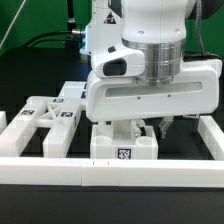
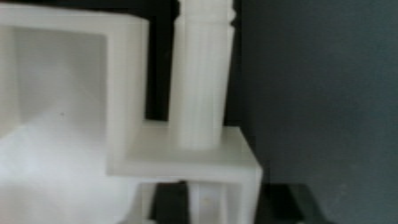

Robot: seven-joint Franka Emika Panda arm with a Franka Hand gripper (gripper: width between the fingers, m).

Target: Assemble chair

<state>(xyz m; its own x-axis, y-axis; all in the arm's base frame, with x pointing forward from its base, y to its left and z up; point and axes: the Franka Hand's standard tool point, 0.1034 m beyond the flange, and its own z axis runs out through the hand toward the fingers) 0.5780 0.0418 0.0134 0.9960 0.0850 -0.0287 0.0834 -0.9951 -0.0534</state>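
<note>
Border rail (image 1: 40,170) nearest, in front of X-braced frame (image 1: 45,115). Just beside frame, on exterior view's right of it: peg (image 2: 205,90). My gripper (image 2: 217,200) nearly closed, jaws closing on peg's cube end.

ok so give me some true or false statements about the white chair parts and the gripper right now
1. The white X-braced plastic frame lies on the exterior view's left of the arm. True.
2. The white plastic block in front of the gripper shows a black-and-white square tag. True.
3. The long cube-ended plastic peg in the wrist view is red. False: it is white.
4. The gripper hangs high above the parts. False: it is down low among them, close to the peg.
5. The table has a black surface. True.
</note>
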